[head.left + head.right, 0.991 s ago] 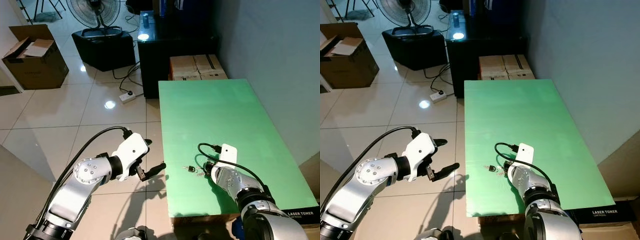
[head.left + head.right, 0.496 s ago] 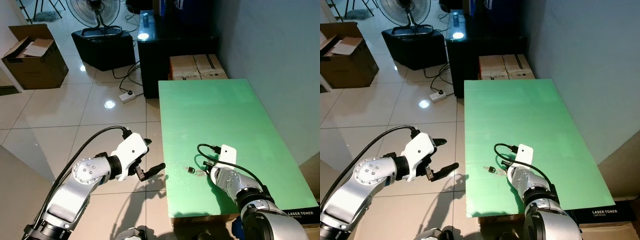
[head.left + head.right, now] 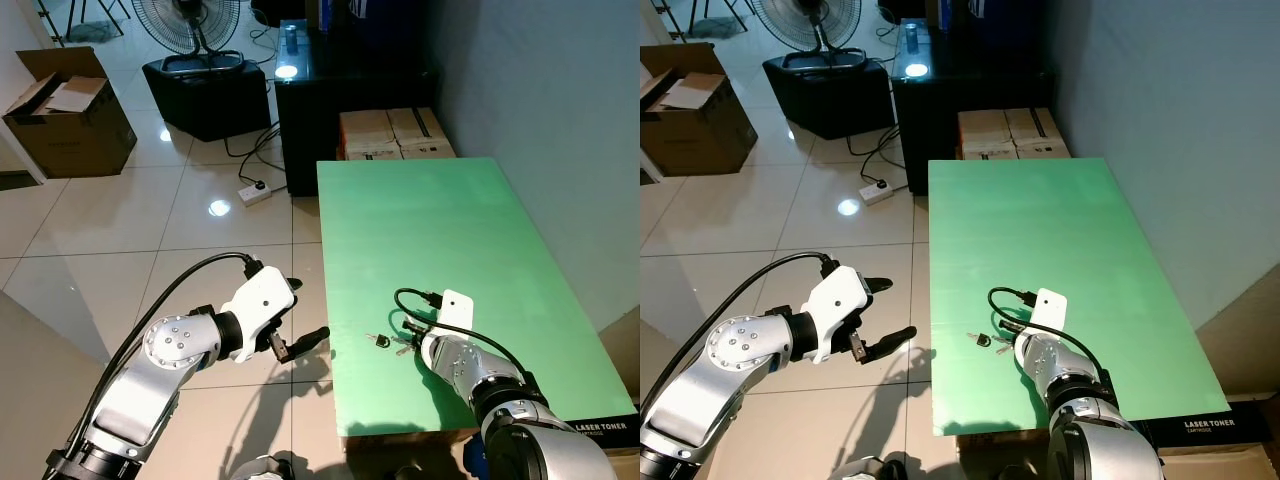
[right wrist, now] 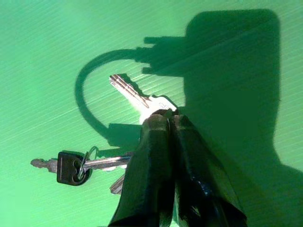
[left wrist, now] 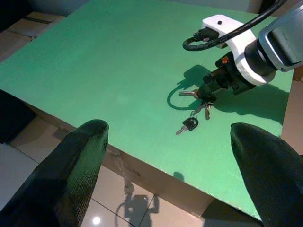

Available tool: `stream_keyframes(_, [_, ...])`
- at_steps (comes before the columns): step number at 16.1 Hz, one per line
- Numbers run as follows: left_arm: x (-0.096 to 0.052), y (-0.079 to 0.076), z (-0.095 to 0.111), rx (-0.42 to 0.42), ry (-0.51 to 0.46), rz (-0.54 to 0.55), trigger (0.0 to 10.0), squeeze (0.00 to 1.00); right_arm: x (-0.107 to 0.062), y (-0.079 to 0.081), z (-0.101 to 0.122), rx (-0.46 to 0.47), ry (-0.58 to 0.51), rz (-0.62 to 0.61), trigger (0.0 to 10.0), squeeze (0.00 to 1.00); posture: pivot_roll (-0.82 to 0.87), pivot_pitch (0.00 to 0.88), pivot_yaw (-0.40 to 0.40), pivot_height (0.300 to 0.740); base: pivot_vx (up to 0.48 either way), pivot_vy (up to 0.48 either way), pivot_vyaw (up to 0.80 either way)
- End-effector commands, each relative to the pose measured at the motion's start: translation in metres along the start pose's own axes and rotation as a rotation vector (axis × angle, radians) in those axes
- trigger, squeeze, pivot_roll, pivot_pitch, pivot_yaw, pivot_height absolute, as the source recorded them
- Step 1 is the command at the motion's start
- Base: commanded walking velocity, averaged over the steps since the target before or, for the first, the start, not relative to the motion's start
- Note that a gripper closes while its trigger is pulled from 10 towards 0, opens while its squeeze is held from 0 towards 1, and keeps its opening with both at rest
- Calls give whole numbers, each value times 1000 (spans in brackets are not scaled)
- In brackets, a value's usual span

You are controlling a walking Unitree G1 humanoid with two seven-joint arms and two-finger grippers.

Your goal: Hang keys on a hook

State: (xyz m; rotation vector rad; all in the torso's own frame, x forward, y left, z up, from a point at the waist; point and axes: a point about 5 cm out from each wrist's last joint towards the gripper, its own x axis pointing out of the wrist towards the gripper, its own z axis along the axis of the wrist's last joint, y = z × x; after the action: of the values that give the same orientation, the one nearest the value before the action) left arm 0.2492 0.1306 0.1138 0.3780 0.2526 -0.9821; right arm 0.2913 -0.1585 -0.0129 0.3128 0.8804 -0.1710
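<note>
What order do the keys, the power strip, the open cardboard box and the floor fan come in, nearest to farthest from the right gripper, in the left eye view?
1. keys: on the green table at the right gripper, its jaws shut on them.
2. power strip: on the floor tiles, off to the left.
3. open cardboard box and floor fan: both far off, left of the table; too close to call.

Lighting is even and bright; head views are reading sharp. Glare spots are showing on the floor tiles (image 3: 220, 209) beyond the green table (image 3: 450, 230). Hard shadows are falling beside the keys (image 4: 118, 142); nearby finger edges are blurring.
</note>
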Motion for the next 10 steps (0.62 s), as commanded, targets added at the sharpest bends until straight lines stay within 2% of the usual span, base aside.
stream_keyframes(1, [-3, 1, 1, 7, -4, 11, 10000, 0, 0, -1, 4, -14, -34, -13, 0, 0, -3, 32, 61, 740, 0, 0, 0])
stream_keyframes(2, [-2, 5, 0, 24, 3, 66, 10000, 0, -7, 0, 31, -90, -241, -36, 0, 0, -14, 23, 60, 740, 0, 0, 0])
stream_keyframes(3, [-2, 6, -1, 26, 5, 74, 10000, 0, -8, 0, 34, -98, -269, -37, 0, 0, -14, 23, 60, 740, 0, 0, 0])
stream_keyframes(4, [2, 16, -2, 43, 5, 191, 10000, 0, -19, -3, 49, -177, -423, -61, 0, 0, -32, 12, 56, 740, 0, 0, 0])
stream_keyframes(5, [4, 20, -1, 46, -13, 241, 10000, 0, -25, -4, 55, -227, -492, -69, 0, 0, -39, 8, 57, 740, 0, 0, 0])
stream_keyframes(6, [5, 27, 2, 19, -55, 345, 10000, 0, -37, -4, 63, -284, -613, -61, 0, 0, -51, 3, 57, 740, 0, 0, 0])
stream_keyframes(8, [3, 33, 8, -29, -145, 445, 10000, 0, -55, 0, 69, -345, -756, -29, 0, 0, -66, 0, 55, 740, 0, 0, 0])
stream_keyframes(10, [-5, 34, 8, -105, -262, 564, 10000, 0, -91, 12, 72, -516, -1028, 6, 0, 0, -80, 0, 51, 740, 0, 0, 0])
